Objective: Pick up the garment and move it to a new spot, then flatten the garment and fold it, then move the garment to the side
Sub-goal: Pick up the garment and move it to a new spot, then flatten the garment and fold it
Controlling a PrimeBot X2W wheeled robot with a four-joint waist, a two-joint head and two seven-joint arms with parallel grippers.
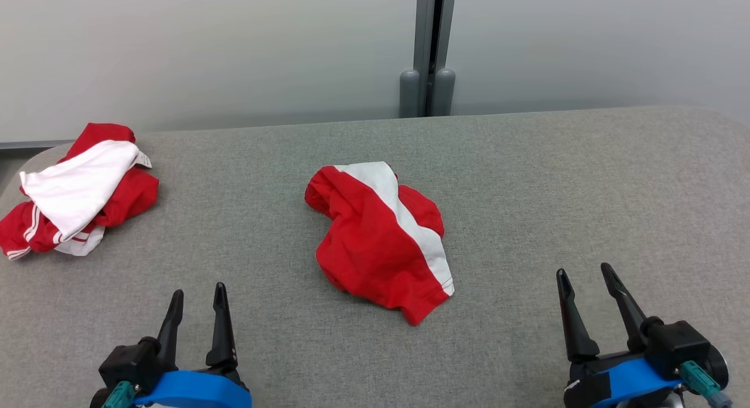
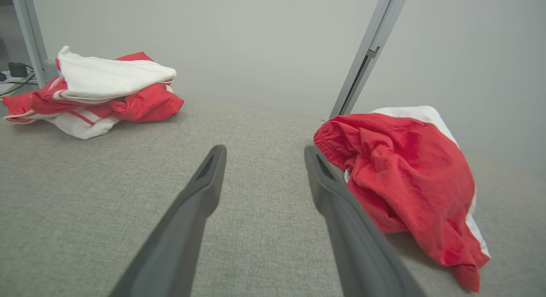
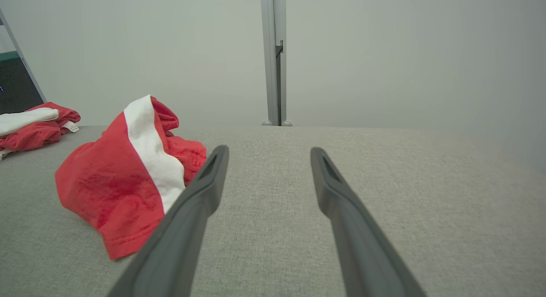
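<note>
A crumpled red garment (image 1: 375, 238) with a white side stripe lies in a heap at the middle of the grey fabric table (image 1: 527, 179). In the left wrist view the garment (image 2: 409, 173) sits to the right of my fingers; in the right wrist view the garment (image 3: 123, 181) sits to their left. My left gripper (image 1: 198, 293) is open at the lower left, apart from the garment and holding nothing. At the lower right, my right gripper (image 1: 585, 274) is open too, with nothing between its fingers.
A pile of red and white clothes (image 1: 73, 191) lies at the table's far left corner, the same pile (image 2: 98, 90) showing in the left wrist view. A pale wall with a grey metal post (image 1: 430, 50) stands behind the table's far edge.
</note>
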